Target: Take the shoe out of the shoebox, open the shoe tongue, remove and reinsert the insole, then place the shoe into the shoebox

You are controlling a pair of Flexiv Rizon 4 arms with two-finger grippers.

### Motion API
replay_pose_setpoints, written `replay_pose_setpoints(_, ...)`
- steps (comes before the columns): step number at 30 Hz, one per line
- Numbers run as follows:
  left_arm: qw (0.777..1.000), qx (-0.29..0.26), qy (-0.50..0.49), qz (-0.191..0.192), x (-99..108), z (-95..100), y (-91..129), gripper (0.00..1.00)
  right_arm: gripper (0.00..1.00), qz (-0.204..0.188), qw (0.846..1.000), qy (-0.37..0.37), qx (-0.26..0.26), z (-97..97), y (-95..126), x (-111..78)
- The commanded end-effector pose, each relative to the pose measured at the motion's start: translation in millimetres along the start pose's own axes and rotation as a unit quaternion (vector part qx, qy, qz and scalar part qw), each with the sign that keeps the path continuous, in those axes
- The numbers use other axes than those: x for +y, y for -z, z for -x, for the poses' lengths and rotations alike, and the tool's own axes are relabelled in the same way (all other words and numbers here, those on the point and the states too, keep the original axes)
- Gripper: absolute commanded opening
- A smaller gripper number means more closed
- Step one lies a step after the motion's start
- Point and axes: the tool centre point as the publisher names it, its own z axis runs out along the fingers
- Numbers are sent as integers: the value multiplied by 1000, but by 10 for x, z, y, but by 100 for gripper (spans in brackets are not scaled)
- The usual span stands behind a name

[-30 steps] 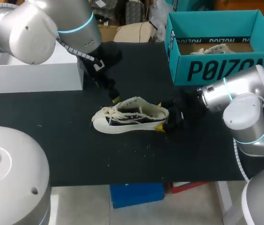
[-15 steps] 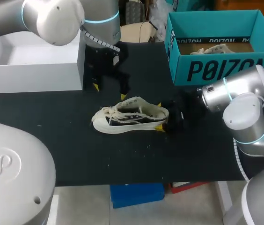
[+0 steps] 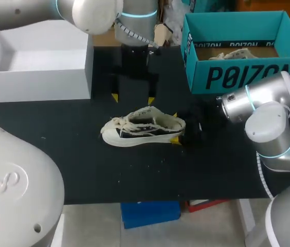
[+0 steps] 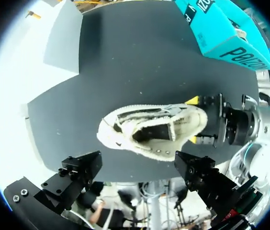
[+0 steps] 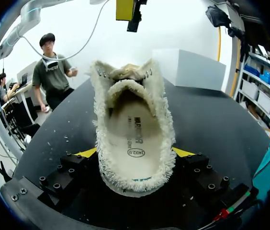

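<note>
- Shoe (image 3: 142, 127): lies on its sole at the middle of the worktop (image 3: 83, 164), out of the shoebox, toe to 9 o'clock and heel to 3 o'clock. Low-cut; cream canvas upper with frayed, fuzzy edges, a dark side panel, small metal eyelets, a pale rubber sole and slack laces bunched at the toe.
- Insole (image 5: 135, 139): flat in the shoe's bed, a smooth cream oval with print at the heel end; not yet lifted.
- Tongue (image 5: 125, 74): soft flap at the front of the opening, standing clear of the insole.
- Right fingers (image 5: 87, 153): at 3 o'clock of the shoe, yellow tips pressed on both sides of the heel, gripping it.
- Left fingers (image 3: 114, 96): at 12 o'clock of the shoe and above it, spread wide and holding nothing.
- Step in hand (judged): the shoe is held steady with the mouth open, so insole removal comes next. The left fingers need to descend into the opening and pinch the insole's thin edge while the right grip keeps the heel from sliding.
- Shoebox (image 3: 237, 77): at 1 o'clock of the shoe, well apart; rigid teal card, open-topped, with something pale inside that cannot be identified.
- White box (image 3: 37, 85): at 10 o'clock; plain, smooth-walled, open.
- Worktop: matte black, flecked with pale specks.
</note>
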Motion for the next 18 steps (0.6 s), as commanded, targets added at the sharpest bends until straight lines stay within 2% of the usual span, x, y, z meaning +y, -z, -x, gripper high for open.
replay_pose_setpoints(1,993,-11,120,-10,-44,-72,13,100,0,-1,1000,-1,-1,0,-25,1)
replay_pose_setpoints(6,992,-13,117,-35,-34,-118,3,100,0,-1,1000,-1,-1,0,-25,1)
replay_pose_setpoints(8,993,-20,112,-25,-29,-141,6,100,0,-1,1000,-1,-1,0,-25,1)
replay_pose_setpoints(9,994,-13,106,-6,-37,-152,7,100,0,-1,1000,-1,-1,0,-25,1)
replay_pose_setpoints(18,994,-13,106,-6,-37,-152,7,100,0,-1,1000,-1,-1,0,-25,1)
